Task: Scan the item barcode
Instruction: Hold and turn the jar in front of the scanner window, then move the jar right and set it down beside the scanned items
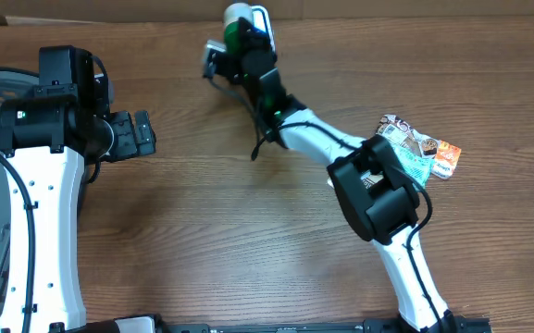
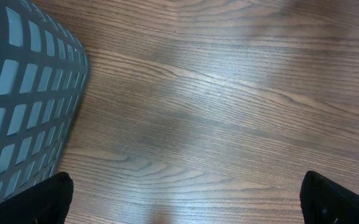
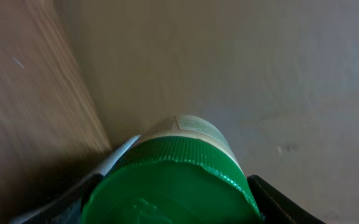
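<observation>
Two arms reach over the worktop [image 1: 202, 231]. The right arm stretches far forward, elbow bent; the right hand [image 1: 248, 42] is clamped on a bottle [image 3: 179, 180], which sits between its fingers [image 3: 279, 199], green ribbed cap facing the wrist, pale label beyond. The left hand [image 1: 139, 134] hangs wide open over bare wood, a grey mesh basket [image 2: 17, 93] beside it.

A small bottle [image 3: 195, 127] with a pale body and a green ribbed cap [image 3: 173, 180] sits clamped between the fingers of the right gripper [image 1: 245, 30]. It's held near the far side of the table [image 1: 248, 231], cap pointing back toward the wrist.
</observation>
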Motion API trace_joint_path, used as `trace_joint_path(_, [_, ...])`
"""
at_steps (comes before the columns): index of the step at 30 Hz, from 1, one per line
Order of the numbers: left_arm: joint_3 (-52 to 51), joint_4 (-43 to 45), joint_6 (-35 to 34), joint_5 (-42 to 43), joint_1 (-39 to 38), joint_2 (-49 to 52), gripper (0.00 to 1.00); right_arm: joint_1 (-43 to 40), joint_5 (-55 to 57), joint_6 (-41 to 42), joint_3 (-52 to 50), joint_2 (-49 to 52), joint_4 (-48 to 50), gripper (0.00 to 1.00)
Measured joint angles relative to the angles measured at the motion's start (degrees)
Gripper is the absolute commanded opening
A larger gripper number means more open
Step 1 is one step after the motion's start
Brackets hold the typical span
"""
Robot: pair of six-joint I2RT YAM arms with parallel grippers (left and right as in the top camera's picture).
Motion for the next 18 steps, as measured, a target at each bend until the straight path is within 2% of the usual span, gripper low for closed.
trace_joint_path(4, [0.00, 0.00, 0.00, 0.00, 0.00, 0.00, 0.99, 2.25, -0.07, 2.84, 0.00, -0.09, -2.89, 0.45])
trace_joint_path(8, [0.00, 0.00, -0.02, 0.02, 0.00, 0.00, 0.99, 4.00, 0.31, 8.24, -0.02, -1.70, -13.84, 0.45])
trace_joint_path(11, [0.00, -0.02, 0.00, 0.02, 0.00, 0.00, 1.00, 5.77, 0.90, 15.93, -0.13, -5.46, -25.86, 0.45])
trace_joint_path(13, [0.00, -0.02, -0.02, 0.00, 0.00, 0.00, 1.00, 6.93, 0.94, 19.98, -0.15, -7.80, -30.40, 0.45])
trace_joint_path(17, [0.00, -0.02, 0.00, 0.00, 0.00, 0.00, 1.00, 9.53, -1.73, 33.75, -0.17, -15.78, -46.03, 0.46])
trace_joint_path(18, [0.00, 0.02, 0.00, 0.00, 0.00, 0.00, 1.00, 9.86, -3.89, 37.94, -0.13, -18.32, -50.84, 0.49])
